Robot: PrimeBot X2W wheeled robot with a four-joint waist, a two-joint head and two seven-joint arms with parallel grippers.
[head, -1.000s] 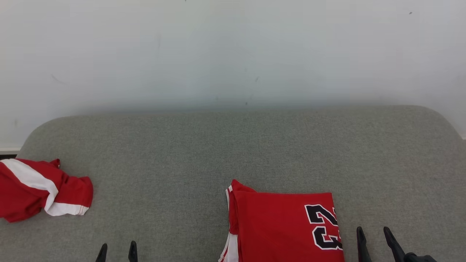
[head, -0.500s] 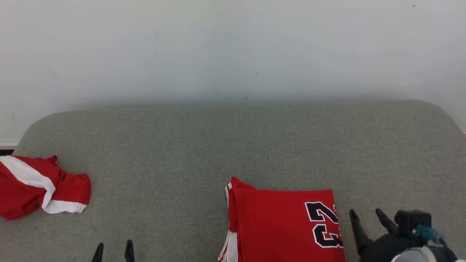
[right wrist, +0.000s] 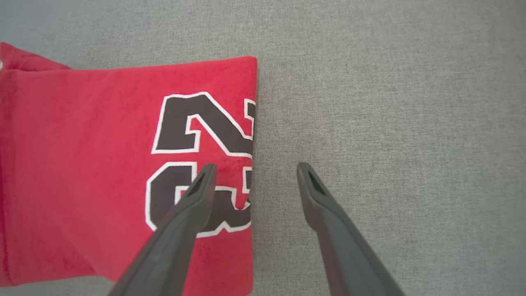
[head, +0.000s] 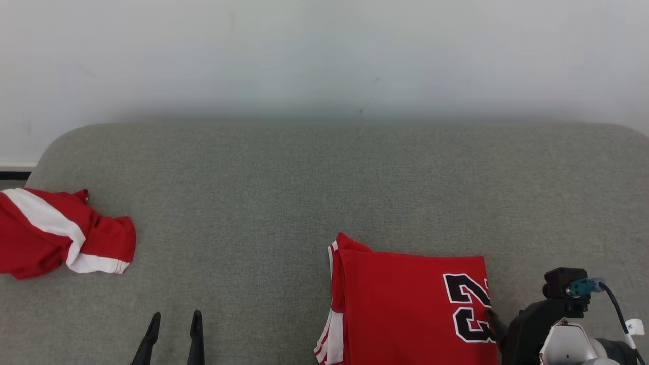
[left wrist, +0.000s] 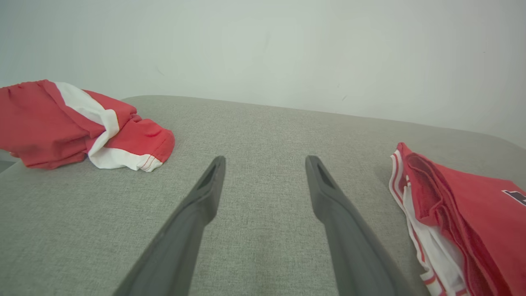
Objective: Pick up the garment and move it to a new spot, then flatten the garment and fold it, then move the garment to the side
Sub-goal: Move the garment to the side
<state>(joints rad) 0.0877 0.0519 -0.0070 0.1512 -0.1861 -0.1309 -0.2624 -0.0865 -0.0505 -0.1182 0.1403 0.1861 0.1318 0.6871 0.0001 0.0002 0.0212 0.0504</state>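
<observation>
jersey (head: 400,304): red, folded flat, black "23" print by its right edge. Lies on the grey cushion (head: 304,192), near side, right of centre.
right gripper (right wrist: 257,165): jaws spread, straddling the jersey's right edge. One finger is over the "23", the other over bare cushion just right of the fold. Contact with the cloth: can't tell.
left gripper (head: 176,314): jaws spread, holding nothing, over bare cushion well left of the jersey.
second garment (head: 56,233): red and white, crumpled, at the cushion's left end, well apart from both grippers.
wall (head: 324,50): pale, behind the cushion.
</observation>
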